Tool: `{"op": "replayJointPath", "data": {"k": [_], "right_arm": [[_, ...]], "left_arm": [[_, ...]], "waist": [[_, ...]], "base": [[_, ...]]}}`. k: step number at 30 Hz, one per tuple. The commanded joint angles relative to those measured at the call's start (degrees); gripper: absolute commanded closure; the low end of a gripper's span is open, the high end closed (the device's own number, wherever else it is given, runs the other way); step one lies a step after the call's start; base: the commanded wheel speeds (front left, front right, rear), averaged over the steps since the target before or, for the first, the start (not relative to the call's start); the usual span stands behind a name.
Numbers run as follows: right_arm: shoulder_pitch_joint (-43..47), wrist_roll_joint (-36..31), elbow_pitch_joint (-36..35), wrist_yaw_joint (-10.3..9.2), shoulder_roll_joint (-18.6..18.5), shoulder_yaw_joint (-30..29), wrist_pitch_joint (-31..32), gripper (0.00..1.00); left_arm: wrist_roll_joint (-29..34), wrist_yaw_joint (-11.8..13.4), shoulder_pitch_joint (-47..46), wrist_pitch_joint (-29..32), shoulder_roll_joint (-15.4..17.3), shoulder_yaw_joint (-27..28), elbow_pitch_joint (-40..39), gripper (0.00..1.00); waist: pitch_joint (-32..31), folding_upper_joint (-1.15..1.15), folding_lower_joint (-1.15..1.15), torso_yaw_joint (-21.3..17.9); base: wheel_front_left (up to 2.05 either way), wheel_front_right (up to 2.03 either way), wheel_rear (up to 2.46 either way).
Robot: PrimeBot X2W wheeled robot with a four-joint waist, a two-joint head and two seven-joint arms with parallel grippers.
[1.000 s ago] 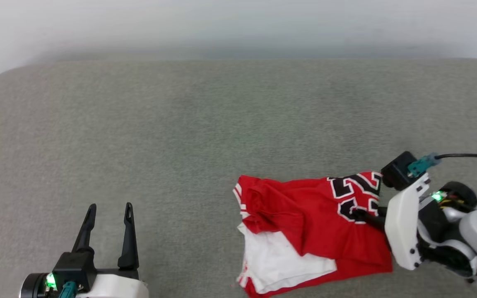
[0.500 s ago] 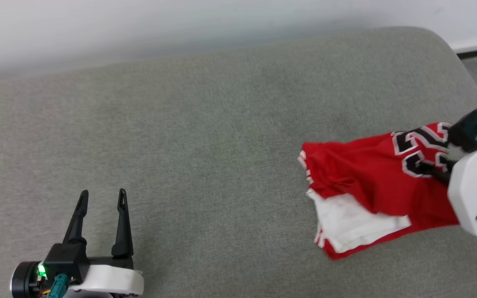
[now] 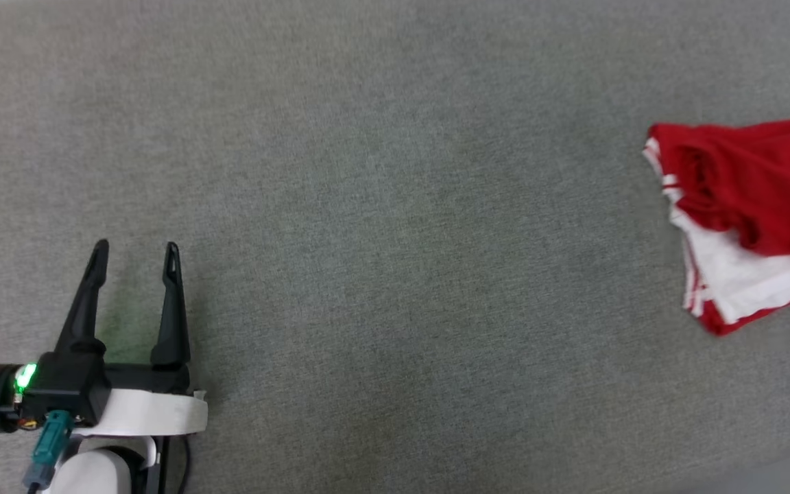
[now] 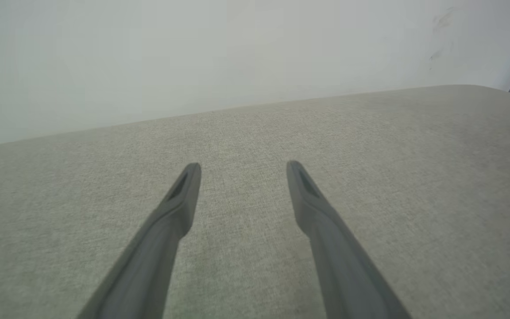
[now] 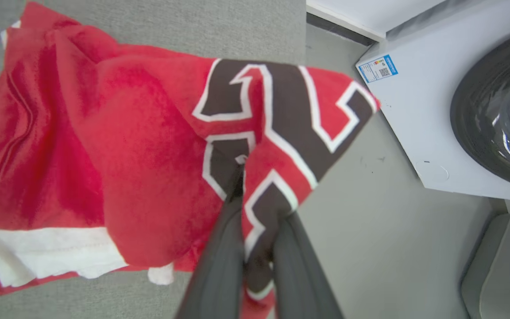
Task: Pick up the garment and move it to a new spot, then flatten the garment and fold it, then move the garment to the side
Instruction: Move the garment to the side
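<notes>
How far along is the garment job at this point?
Done: the garment looks folded, red layers stacked over white. In hand: the right tool is clamped on its printed part, at the right edge of the grey cushion. Remaining: set it down and release; the left tool stands open, idle.

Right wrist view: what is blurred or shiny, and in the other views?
Right wrist view: garment sharp, right gripper soft near the lens, reflections on the washer door. Left wrist view: left gripper blurred toward the bottom edge. Head view: even light, green glow on the cushion beside that gripper.
</notes>
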Motion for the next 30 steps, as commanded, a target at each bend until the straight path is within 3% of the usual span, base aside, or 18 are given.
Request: {"op": "replayJointPath", "data": {"k": [1, 5, 12, 13, 14, 23, 30], "right_arm": [[-1.43, -0.89, 2.01, -0.10, 0.77, -2.12, -0.78, 1.00], [-2.51, -5.15, 7.01, -0.11, 1.36, -6.89, -2.14, 1.00], [-2.64, -12.69, 12.38, -0.10, 6.57, -14.98, -5.25, 1.00], [-2.46, -13.99, 13.22, -0.11, 7.48, -16.19, -5.52, 0.20], [-2.31, -15.30, 13.66, -0.11, 8.36, -17.11, -5.87, 0.00], [-2.21, -29.22, 9.76, -0.11, 12.55, -22.97, -18.05, 0.00], [-0.92, -34.83, 4.03, -0.10, 20.08, -24.53, -32.66, 0.00]], "left_arm": [[-0.02, -0.18, -1.21, -0.12, 0.46, 0.23, -0.68, 0.00], [-0.28, -0.59, -2.37, -0.12, 1.10, 0.67, -2.05, 0.00], [-0.47, -0.85, -3.40, -0.12, 0.95, 1.04, -2.92, 0.00], [-0.46, -0.85, -3.31, -0.12, 0.80, 1.06, -2.74, 0.00], [-0.46, -0.83, -3.07, -0.12, 0.61, 1.05, -2.53, 0.00], [-0.61, 0.54, 0.37, -0.11, -1.55, 0.70, -0.83, 0.00], [-1.01, 1.84, 4.06, -0.12, -2.92, 0.54, 0.11, 0.00]], "waist": [[3.09, 0.00, -0.01, 0.13], [5.82, 0.00, -0.01, 0.54], [6.82, 0.00, -0.01, 1.45], [6.32, 0.00, -0.01, 1.58], [5.65, 0.00, -0.01, 1.70], [-2.91, 0.00, -0.01, 3.36], [-8.17, 0.00, -0.01, 5.34]], "base": [[0.00, 0.00, 0.00], [0.00, 0.00, 0.00], [0.00, 0.00, 0.00], [0.00, 0.00, 0.00], [0.00, 0.00, 0.00], [0.00, 0.00, 0.00], [0.00, 0.00, 0.00]]}}
